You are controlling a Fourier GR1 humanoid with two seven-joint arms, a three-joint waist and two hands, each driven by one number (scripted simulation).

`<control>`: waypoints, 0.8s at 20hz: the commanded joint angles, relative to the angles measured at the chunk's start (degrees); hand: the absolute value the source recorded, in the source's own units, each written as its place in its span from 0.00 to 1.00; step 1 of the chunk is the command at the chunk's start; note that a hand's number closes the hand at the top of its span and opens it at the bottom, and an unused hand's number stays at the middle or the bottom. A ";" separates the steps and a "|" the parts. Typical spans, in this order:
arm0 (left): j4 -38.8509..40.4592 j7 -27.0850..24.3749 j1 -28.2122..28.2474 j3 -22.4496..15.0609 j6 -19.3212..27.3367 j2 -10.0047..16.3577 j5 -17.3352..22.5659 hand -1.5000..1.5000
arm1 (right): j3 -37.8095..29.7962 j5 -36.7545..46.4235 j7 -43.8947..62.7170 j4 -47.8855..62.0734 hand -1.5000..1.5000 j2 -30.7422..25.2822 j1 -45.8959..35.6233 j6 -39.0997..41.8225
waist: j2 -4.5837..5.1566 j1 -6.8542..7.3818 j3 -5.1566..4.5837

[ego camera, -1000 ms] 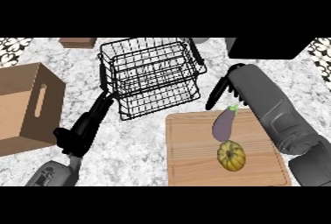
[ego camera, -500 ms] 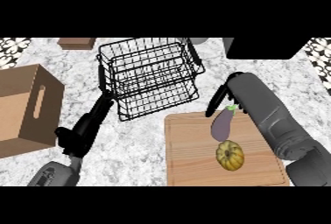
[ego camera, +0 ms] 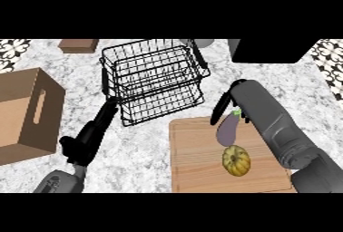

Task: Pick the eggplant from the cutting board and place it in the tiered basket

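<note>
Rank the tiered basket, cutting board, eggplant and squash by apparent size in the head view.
Largest: tiered basket and cutting board, too alike to rank.
Smallest: eggplant and squash, also alike.

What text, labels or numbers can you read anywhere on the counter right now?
None can be read.
The cardboard box, tiered basket, cutting board, eggplant and squash carry no lettering.
The patterned tiles at the corners show ornament, not writing.

Purple eggplant (ego camera: pixel 227 132), ochre squash (ego camera: pixel 236 161), pale wooden cutting board (ego camera: pixel 198 174), black wire tiered basket (ego camera: pixel 153 93), grey-veined white counter (ego camera: pixel 140 154), brown box (ego camera: pixel 26 118).
</note>
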 commanded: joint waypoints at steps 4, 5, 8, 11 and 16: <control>0.73 0.68 -1.30 0.74 0.57 -2.42 -1.98 0.50 | 0.53 2.40 1.44 -2.71 1.00 2.02 1.75 -8.25 | 0.93 0.07 0.67; -0.10 2.40 -1.41 2.91 -1.89 -0.26 0.21 0.50 | 0.74 2.97 0.98 -3.32 1.00 1.00 2.12 -6.75 | 0.85 -0.02 0.67; 3.47 -0.83 -1.53 1.49 -0.33 -3.48 -2.58 0.50 | 1.32 4.27 -1.85 -3.76 1.00 1.43 4.09 -8.21 | 0.95 -0.25 0.66; -0.49 0.02 1.75 2.40 -2.46 -0.66 -1.61 0.50 | 1.10 4.77 -1.52 -3.45 1.00 0.51 3.69 -8.06 | 0.93 0.31 0.68; 0.15 1.21 0.01 2.58 -1.12 -1.23 -1.18 0.50 | 15.37 18.82 -33.26 -17.20 1.00 -7.72 1.64 -1.96 | 0.09 -1.24 1.02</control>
